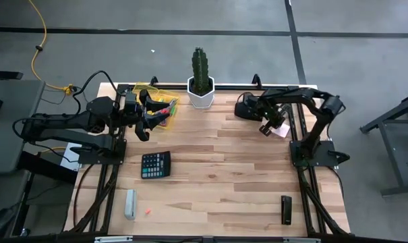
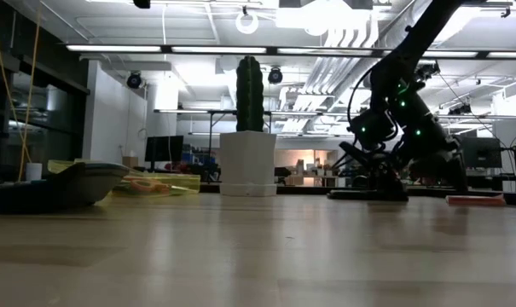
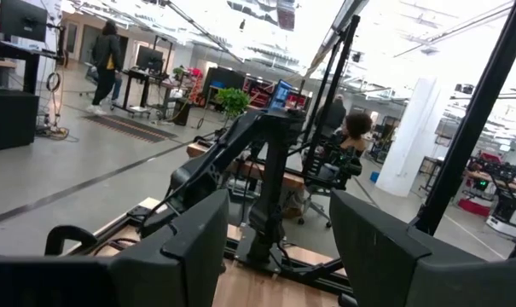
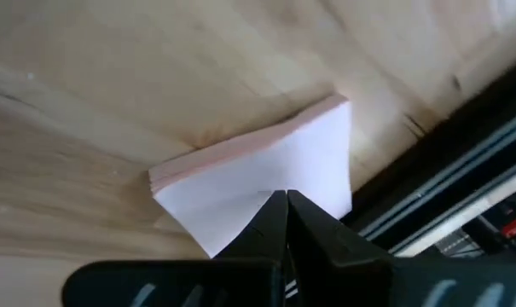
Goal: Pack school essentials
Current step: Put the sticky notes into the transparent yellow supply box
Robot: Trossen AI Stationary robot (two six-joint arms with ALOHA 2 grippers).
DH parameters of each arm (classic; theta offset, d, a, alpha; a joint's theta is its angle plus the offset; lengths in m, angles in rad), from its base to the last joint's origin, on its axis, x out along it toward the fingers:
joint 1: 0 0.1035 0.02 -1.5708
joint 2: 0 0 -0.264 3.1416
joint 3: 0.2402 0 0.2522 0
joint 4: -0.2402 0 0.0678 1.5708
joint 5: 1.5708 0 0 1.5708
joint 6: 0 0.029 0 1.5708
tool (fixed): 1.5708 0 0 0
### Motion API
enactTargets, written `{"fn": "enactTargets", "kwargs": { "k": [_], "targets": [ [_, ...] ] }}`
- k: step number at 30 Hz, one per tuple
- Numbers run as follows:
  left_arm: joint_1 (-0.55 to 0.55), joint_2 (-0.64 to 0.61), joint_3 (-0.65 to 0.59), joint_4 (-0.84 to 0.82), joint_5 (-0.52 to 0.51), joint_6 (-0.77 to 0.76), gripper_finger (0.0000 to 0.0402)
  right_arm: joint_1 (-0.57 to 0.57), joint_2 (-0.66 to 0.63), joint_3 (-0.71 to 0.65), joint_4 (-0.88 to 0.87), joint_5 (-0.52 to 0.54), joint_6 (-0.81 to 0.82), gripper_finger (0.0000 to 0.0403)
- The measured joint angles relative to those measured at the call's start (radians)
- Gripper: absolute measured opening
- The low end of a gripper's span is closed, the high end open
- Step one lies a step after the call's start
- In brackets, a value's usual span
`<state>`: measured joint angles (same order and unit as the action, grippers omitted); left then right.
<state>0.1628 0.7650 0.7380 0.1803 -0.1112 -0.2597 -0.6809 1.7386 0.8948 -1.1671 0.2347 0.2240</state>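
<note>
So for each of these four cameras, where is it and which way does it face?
High: overhead, straight down; both arms, cactus, calculator.
Low: tabletop height, facing the room; cactus pot, right arm.
Left wrist: across the table; own open left pincer, the right arm beyond.
Right wrist: down at the pink paper pad; own shut right pincer.
High and low share the cactus.

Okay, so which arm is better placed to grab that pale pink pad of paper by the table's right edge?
The right arm. Its claw, fingers together, hangs directly over the pale pink paper pad, while the left claw sits far across the wooden table by the yellow mesh tray.
</note>
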Motion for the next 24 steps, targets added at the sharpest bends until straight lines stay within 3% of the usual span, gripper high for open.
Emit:
{"fn": "enactTargets", "kwargs": {
  "k": [4,10,24],
  "targets": [
    [0.000,0.000,0.000,0.000,0.000,-0.001,0.0195,0.010,0.037,0.000,0.015,-0.011,-0.043,0.0000],
    [0.000,0.000,0.000,0.000,0.000,-0.025,0.0195,0.063,0.036,0.000,0.045,-0.127,-0.056,0.0000],
    [0.000,0.000,0.000,0.000,0.000,-0.025,0.0195,0.362,0.030,0.040,0.115,-0.305,0.101,0.0000]
  ]
}}
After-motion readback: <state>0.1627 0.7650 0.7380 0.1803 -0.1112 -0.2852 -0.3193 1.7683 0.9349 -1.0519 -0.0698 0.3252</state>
